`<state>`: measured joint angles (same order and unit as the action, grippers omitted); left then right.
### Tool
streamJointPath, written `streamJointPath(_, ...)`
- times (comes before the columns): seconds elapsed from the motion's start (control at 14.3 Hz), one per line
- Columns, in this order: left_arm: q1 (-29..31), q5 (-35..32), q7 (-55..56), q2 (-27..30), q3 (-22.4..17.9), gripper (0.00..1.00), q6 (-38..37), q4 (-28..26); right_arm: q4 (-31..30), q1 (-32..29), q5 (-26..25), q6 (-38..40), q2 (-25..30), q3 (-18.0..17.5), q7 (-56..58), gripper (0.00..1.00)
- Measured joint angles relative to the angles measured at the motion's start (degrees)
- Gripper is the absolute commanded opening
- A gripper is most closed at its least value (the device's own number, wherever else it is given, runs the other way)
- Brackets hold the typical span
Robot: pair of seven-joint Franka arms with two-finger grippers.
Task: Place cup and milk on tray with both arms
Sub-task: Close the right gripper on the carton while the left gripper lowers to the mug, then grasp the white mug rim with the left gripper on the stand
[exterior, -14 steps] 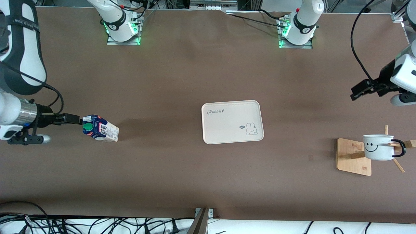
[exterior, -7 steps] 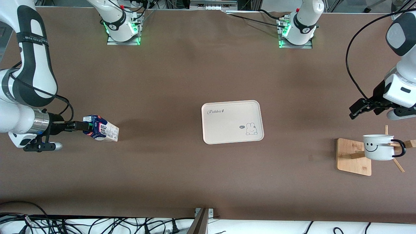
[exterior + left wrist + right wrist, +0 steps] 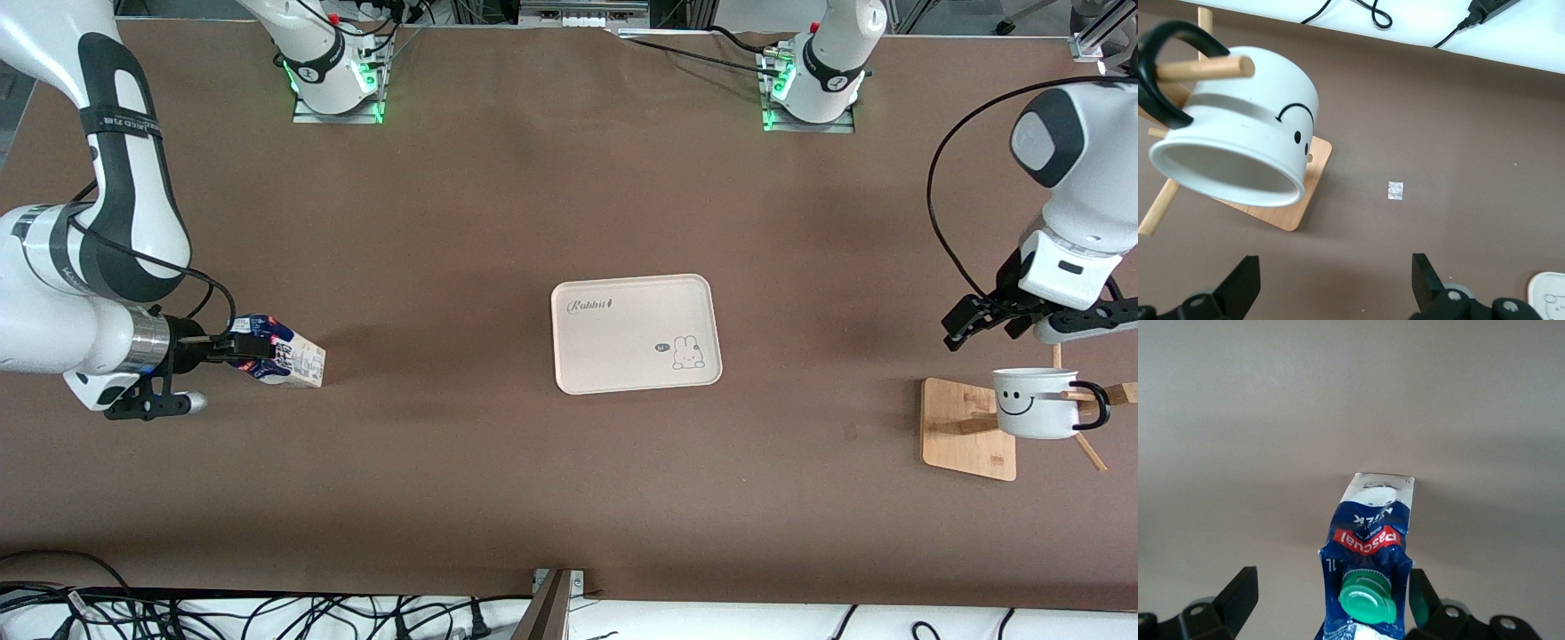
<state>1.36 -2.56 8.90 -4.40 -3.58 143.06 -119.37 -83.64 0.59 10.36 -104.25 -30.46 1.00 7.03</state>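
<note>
Brown desk [image 3: 498,204]: milk [image 3: 283,353] is seen between right claw [image 3: 1331,603] open fingers; cup [image 3: 1238,127] on peg [image 3: 1201,68] below spread, empty left claw [image 3: 1335,287]

A high camera across the table [image 3: 498,222] faces both robots and looks steeply down, with the arm bases along the upper edge and the whole tabletop in frame, from the milk [image 3: 283,352] at the right arm's end to the cup [image 3: 1033,403] at the left arm's end. The left wrist camera looks down past its own fingertips [image 3: 1245,283] at close range onto the cup [image 3: 1238,133], hung on its wooden stand [image 3: 1288,200]; a corner of the tray [image 3: 1548,290] enters the frame. The right wrist camera sits closer still, looking along its fingers [image 3: 1238,590] onto the milk [image 3: 1368,550]. Each wrist view shares at least one object with the overhead.
</note>
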Motion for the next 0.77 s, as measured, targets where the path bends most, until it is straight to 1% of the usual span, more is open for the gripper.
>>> streamJointPath(0.14, 0.0, -3.7, 0.0, -0.8, -0.3, 1.0, 4.9, -1.1, 0.0, -0.2, 0.0, 0.8, -0.1, 0.2, 0.1, 1.0)
streamJointPath(0.21, 0.0, -4.4, 0.0, -1.2, -0.5, 1.0, 6.2, -1.1, 0.0, -0.4, 0.0, 1.2, -0.1, 0.4, 0.5, 1.0)
streamJointPath(0.49, 0.0, -4.7, 0.0, -2.4, -1.0, 1.0, 11.3, -1.1, 0.0, -0.9, -0.1, 2.6, -0.1, 0.7, 1.0, 1.0)
streamJointPath(0.63, 0.0, -4.7, 0.0, -3.9, -1.2, 1.0, 14.0, -1.1, -0.1, -1.1, -0.6, 3.8, -0.1, 0.7, 1.0, 1.0)
streamJointPath(0.77, 0.0, -4.7, 0.0, -5.4, -1.2, 1.0, 15.2, -0.4, -0.2, -1.1, -1.0, 4.6, -0.4, 0.7, 1.0, 1.0)
